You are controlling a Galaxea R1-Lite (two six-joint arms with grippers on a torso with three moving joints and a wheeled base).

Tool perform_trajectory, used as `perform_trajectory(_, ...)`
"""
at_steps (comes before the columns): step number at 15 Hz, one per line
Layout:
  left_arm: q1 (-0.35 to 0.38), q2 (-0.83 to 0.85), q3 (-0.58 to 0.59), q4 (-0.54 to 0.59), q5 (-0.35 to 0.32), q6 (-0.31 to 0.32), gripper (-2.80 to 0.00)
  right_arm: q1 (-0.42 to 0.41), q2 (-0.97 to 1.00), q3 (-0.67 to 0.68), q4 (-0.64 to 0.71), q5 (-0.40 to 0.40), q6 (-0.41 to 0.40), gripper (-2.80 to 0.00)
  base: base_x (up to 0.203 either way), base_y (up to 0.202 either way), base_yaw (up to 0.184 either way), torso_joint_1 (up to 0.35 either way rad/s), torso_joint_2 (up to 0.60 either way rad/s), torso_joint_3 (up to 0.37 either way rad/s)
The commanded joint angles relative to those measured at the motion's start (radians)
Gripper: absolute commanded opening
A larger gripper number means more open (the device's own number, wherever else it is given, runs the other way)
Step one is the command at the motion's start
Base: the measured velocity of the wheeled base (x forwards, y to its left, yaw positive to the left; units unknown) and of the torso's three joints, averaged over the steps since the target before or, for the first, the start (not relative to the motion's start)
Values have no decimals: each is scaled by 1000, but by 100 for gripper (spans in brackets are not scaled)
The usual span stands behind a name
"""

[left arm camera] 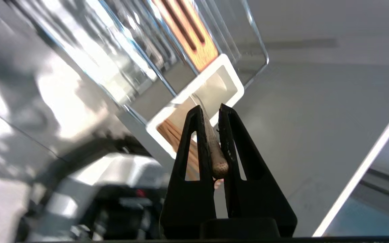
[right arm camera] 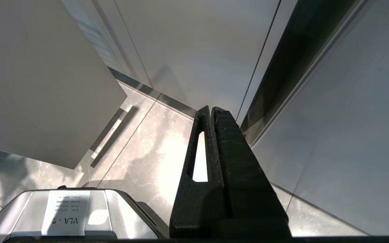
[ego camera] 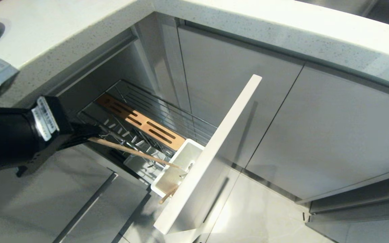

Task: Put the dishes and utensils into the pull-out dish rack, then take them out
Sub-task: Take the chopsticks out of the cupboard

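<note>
At the far left of the head view my left gripper [ego camera: 91, 135] sits over the near side of the dish rack [ego camera: 154, 111], its jaws pinched narrow on the thick end of one chopstick [ego camera: 133, 152]; the stick's long axis runs from the jaws down and to the right, its thin end reaching the white utensil cup [ego camera: 184, 158] at the front of the rack (the wrist view shows the butt end clamped between the fingers [left arm camera: 198, 141], pointing straight at the cup's mouth); I judge the coming move turns on that line, whether the stick slides along its own length in or out of the cup without catching the rim; more chopsticks [ego camera: 168, 195] lie in the cup's lower compartment; further right stands the tall front panel [ego camera: 214, 152]; my right gripper [right arm camera: 211, 114] is parked off to the right, jaws closed on nothing, pointing at the floor.
</note>
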Motion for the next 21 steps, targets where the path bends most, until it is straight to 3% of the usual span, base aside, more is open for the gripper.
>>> perform_trajectory(1,2,-88,-33,2,30,61,-280,1,-3,2,0,0,1,-280,0,0,0,0,0,0)
perform_trajectory(3,6,-133,-79,-17,33,162,-280,0,-4,2,0,0,1,-280,0,0,0,0,0,0)
perform_trajectory(8,9,-201,-105,-367,28,400,-280,0,-4,2,0,0,0,-280,0,0,0,0,0,0)
perform_trajectory(10,19,-250,-108,-423,26,432,-280,0,-4,2,0,0,0,-280,0,0,0,0,0,0)
perform_trajectory(12,36,-302,-110,-489,8,510,-280,1,-4,2,0,0,1,-280,0,0,0,0,0,0)
perform_trajectory(15,162,-332,-106,-613,11,580,-280,0,-4,2,0,0,0,-280,0,0,0,0,0,0)
perform_trajectory(21,581,-382,-108,-663,-6,608,-280,0,-4,2,0,0,1,-280,0,0,0,0,0,0)
